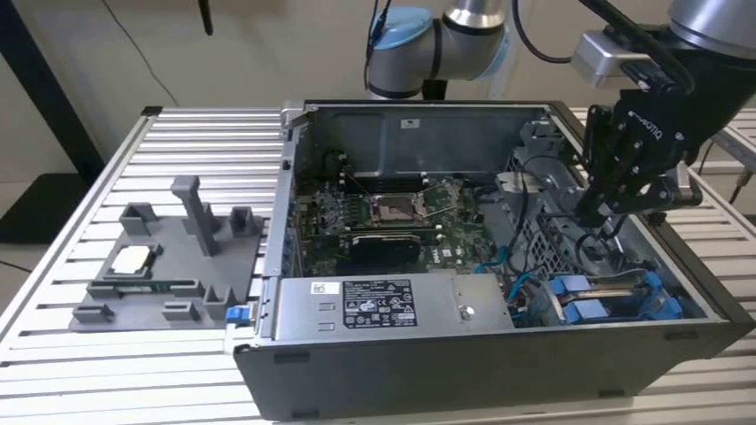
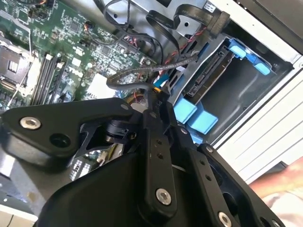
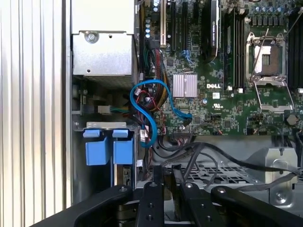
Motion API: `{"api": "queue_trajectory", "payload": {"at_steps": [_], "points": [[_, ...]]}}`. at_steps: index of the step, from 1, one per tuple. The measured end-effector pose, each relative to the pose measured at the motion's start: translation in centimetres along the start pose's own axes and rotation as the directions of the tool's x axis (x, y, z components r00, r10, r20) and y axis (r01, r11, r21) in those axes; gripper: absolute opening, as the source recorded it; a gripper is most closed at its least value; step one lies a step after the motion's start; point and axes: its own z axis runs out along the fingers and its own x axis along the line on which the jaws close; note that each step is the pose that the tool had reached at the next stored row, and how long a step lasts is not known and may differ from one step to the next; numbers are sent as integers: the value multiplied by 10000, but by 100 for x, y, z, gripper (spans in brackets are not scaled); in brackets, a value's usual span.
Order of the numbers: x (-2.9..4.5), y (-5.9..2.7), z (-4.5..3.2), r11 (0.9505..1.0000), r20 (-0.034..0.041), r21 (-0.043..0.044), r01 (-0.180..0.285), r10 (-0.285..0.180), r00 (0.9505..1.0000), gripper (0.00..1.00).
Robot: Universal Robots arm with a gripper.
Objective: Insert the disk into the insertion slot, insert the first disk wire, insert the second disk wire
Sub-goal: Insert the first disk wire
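The disk (image 2: 211, 74) lies in its slot at the corner of the open computer case, silver body in a bright blue frame (image 1: 590, 297). Its blue tabs (image 3: 102, 150) are in the first wrist view. My gripper (image 1: 597, 217) hangs inside the case above the drive cage, towards the exterior view's right. In the second wrist view the gripper (image 2: 155, 97) is shut on a thin black disk wire (image 2: 137, 71) that loops past the fingertips towards the disk. A broad black cable with a connector (image 2: 215, 21) hangs above the disk bay. The gripper (image 3: 164, 177) sits over the metal cage.
The grey power-supply box (image 1: 384, 305) with a white sticker fills the case's front. The motherboard (image 1: 390, 212) lies behind it. A blue cable (image 3: 150, 127) curls beside the disk bay. A grey fixture (image 1: 165, 266) with parts stands on the slatted table (image 1: 71, 354) at the exterior view's left.
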Motion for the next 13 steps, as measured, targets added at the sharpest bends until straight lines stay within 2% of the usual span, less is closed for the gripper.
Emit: {"api": "queue_trajectory", "payload": {"at_steps": [5, 13], "points": [[4, -3, 15, 10000, -323, 5, -18, 18, 9995, 19], [4, -8, 15, 10000, -331, 5, -18, 18, 9995, 19]]}}
